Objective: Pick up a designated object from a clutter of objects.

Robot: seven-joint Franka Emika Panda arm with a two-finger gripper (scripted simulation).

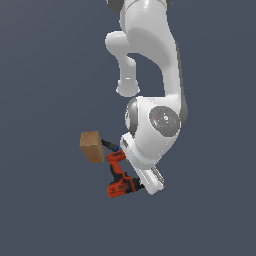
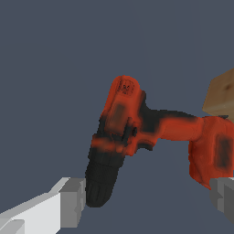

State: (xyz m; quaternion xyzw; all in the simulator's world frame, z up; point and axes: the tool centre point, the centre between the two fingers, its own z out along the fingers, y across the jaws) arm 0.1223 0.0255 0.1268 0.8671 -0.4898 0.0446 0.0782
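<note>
Wrist view: the red-orange power drill with black chuck (image 2: 137, 137) lies on its side between my wide-open pincer (image 2: 148, 201), which grips nothing and straddles it for a grasp. A tan cardboard-coloured box (image 1: 91, 146) and dark blue-tipped marker (image 1: 111, 145) sit just beside.

Flat, even simulator light is falling across both views, casting no clear shadows on the dull slate-blue ground. The white arm (image 1: 150, 75) is showing soft highlights without glare. The drill (image 2: 123, 137) is rendering coarse and pixelated close up, its edges blurring.
</note>
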